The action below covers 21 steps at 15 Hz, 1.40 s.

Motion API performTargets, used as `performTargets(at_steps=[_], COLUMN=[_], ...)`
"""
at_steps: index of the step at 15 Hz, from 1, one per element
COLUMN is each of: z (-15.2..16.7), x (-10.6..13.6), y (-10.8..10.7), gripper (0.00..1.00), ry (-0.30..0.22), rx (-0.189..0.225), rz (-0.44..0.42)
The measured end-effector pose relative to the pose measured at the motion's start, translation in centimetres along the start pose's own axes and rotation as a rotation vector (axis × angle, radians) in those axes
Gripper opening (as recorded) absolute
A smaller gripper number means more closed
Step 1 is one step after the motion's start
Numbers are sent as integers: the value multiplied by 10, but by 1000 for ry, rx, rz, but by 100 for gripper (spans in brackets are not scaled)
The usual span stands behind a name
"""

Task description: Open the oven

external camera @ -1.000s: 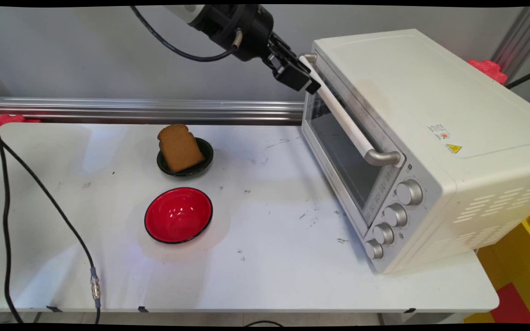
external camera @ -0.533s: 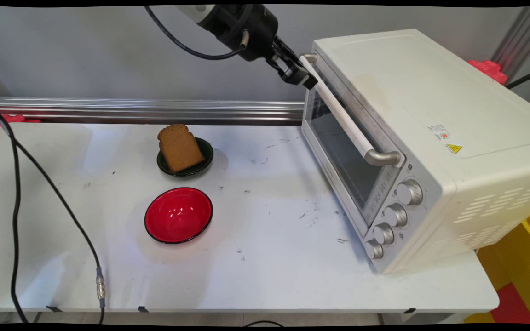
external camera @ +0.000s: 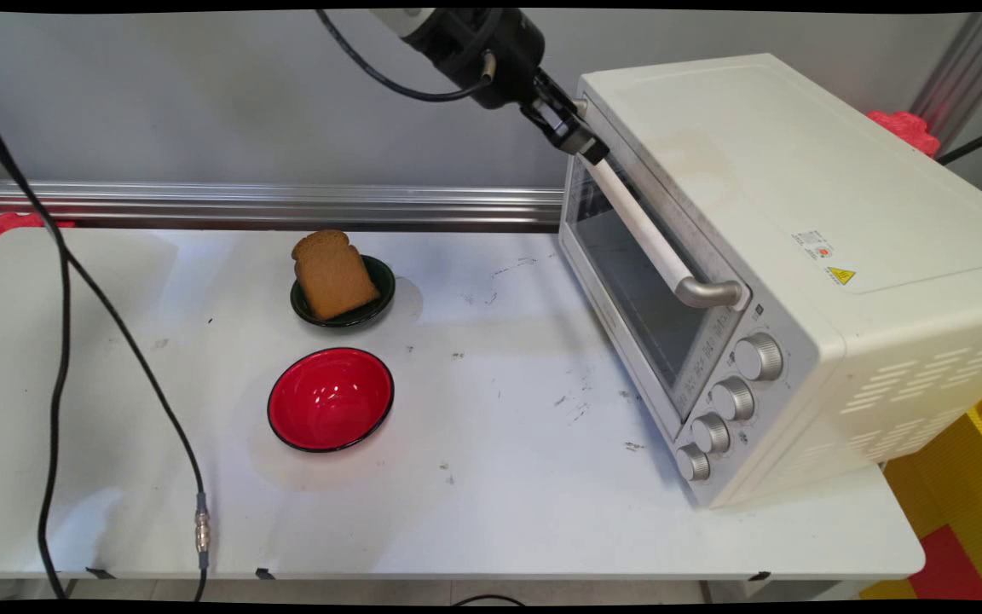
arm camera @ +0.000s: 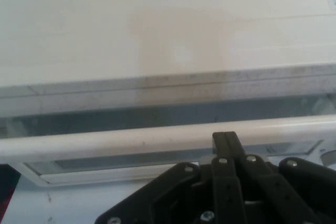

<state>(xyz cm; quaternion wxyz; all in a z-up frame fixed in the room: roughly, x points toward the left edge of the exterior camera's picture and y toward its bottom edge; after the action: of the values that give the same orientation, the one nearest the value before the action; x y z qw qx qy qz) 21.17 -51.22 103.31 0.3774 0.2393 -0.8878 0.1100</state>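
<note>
A big white table (external camera: 499, 512) holds everything. A cream toaster oven (external camera: 798, 256) sits on its right side, and its glass door (external camera: 636, 298) is closed. A long white handle (external camera: 653, 247) runs across the top of the door. The black gripper (external camera: 580, 141) is up at the far end of that handle and touches it. In the hand view the gripper (arm camera: 226, 137) has its two fingers (arm camera: 224, 145) pressed together, clenched, against the handle (arm camera: 105, 140), with nothing between them. A red bowl (external camera: 331, 398) sits left of the oven, near the middle of the table. Just behind it, farther away, a small dark bowl (external camera: 376, 303) holds a slice of brown toast (external camera: 332, 275), leaning.
</note>
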Motion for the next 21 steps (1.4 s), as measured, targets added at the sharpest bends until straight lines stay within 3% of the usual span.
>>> performTargets(at_steps=[21], z=[46], x=[27], y=[-24], gripper=[0], ry=[-44], rx=[-63], rz=[54])
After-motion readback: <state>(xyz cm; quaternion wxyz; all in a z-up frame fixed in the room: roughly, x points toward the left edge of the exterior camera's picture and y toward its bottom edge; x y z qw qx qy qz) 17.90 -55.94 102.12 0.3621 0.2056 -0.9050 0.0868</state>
